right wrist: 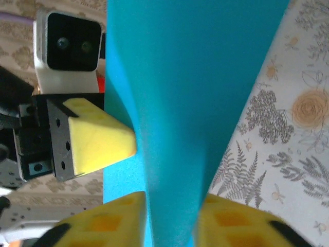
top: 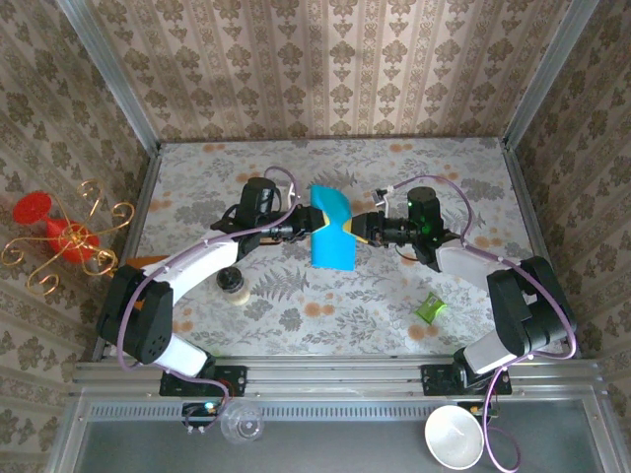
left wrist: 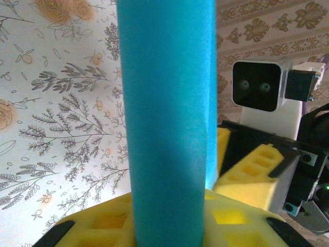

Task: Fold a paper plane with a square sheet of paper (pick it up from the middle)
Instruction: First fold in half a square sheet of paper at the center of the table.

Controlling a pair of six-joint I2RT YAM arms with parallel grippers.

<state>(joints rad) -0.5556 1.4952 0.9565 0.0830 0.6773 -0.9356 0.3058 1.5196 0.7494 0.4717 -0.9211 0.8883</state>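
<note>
Blocked at middle of bench by upright sheet of paper, pinched between left gripper and right gripper with no gap either side. Open along the far strip up to the back wall. Open near-centre, between both arms. Obstructed near left by small jar just beside the left arm; near right by green wrapper, lying near the right arm.

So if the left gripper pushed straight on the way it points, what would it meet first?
The left gripper is shut on the teal paper sheet, so that comes first. Just past it, likely the right gripper, which faces it from the opposite side, though depth is hard to judge.
</note>
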